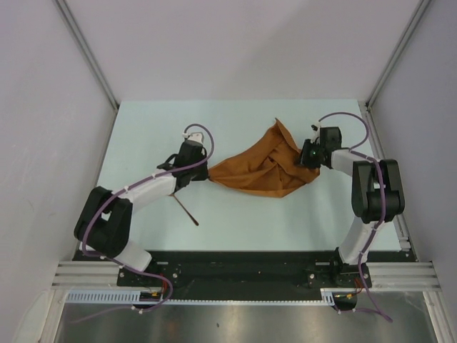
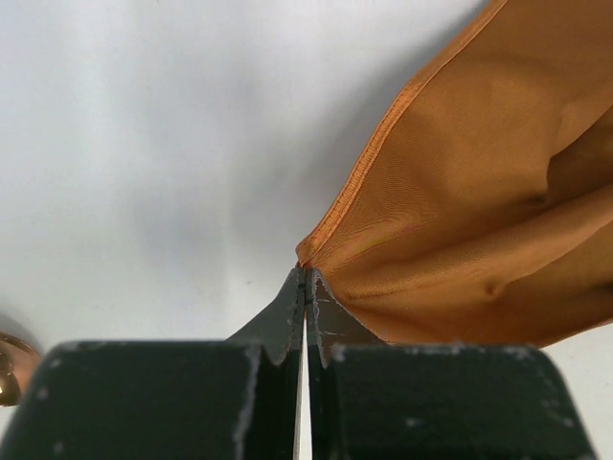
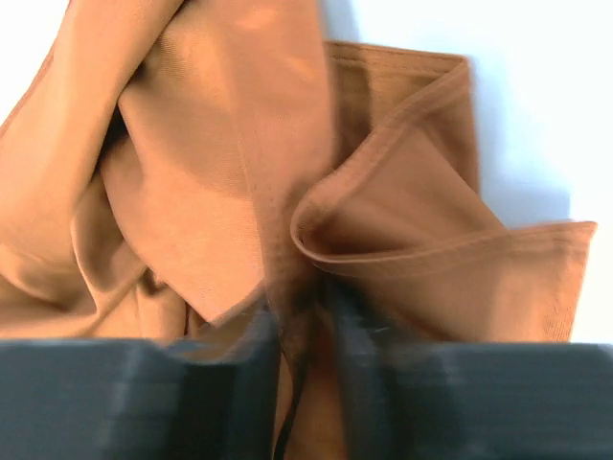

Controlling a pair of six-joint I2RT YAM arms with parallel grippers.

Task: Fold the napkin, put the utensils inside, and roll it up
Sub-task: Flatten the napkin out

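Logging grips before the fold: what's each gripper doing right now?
Left gripper: closed on a corner of the napkin.
Right gripper: closed on a bunched edge of the napkin.

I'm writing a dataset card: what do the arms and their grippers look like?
The left arm and right arm have black joint housings, white links and purple cables. The left gripper has black wedge-tipped fingers with chipped whitish edges; the right gripper is black too, blurred here.
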